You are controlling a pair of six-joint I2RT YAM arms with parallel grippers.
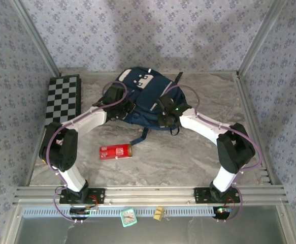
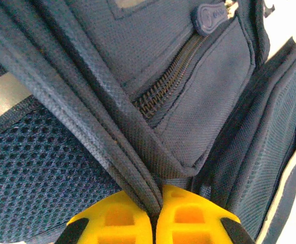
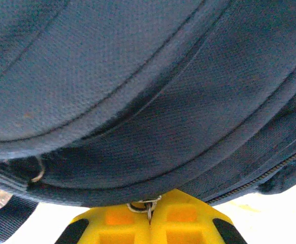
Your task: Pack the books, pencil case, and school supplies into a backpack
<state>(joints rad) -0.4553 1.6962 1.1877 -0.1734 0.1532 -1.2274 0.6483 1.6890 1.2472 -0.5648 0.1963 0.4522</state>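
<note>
Top external: navy, white-patched backpack point(image 1: 143, 97)

Navy backpack point(image 1: 148, 94) lying far-centre (white patches up); red box point(image 1: 115, 151) flat, nearer front, apart.

Black-and-white chequered board point(image 1: 64, 98) lying flat at the far-left corner of the table point(image 1: 188, 152), alongside the left wall. Grey marbled tabletop sitting inside floral-patterned walls point(image 1: 153, 30). Small teal clock-like item point(image 1: 129, 217) and a tan scrap point(image 1: 159, 213) sitting side by side just below the near aluminium rail point(image 1: 148, 193).
</note>
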